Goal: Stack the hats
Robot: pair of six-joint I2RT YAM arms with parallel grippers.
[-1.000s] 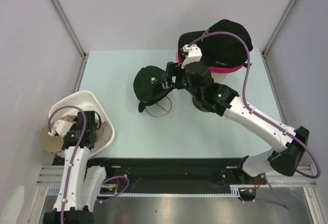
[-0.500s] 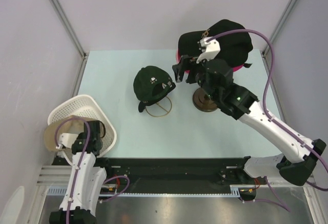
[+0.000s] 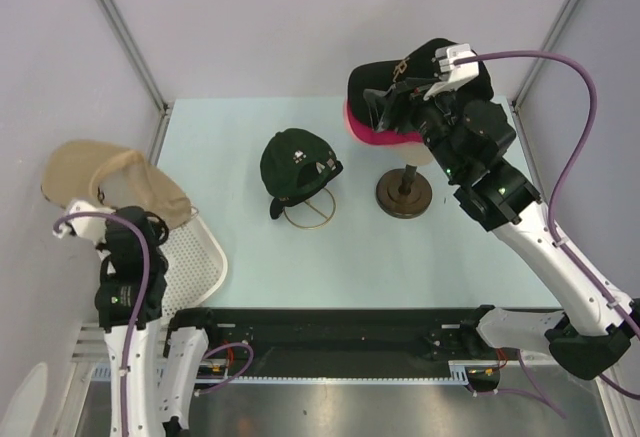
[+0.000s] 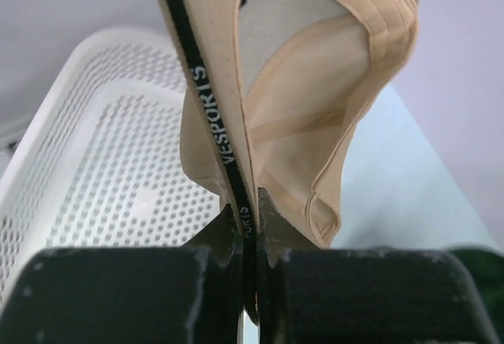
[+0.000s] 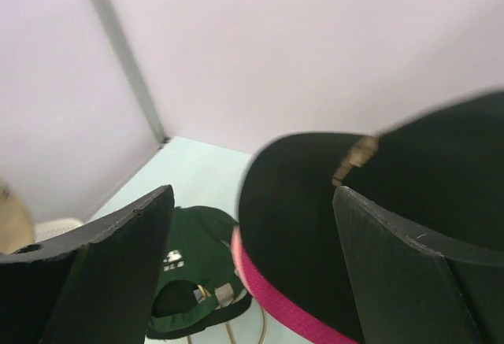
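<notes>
Pale counter, near-left corner: left tool pinches tan hat edge; advise clearing basket before crossing; right tool spread.

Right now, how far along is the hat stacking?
Done: black cap sits on the magenta cap on the stand. In hand: left end effector is shut on the tan cap, held above the white basket. Remaining: the tan cap and the dark green cap are not yet on the stack. Right end effector is open beside the black cap.
</notes>
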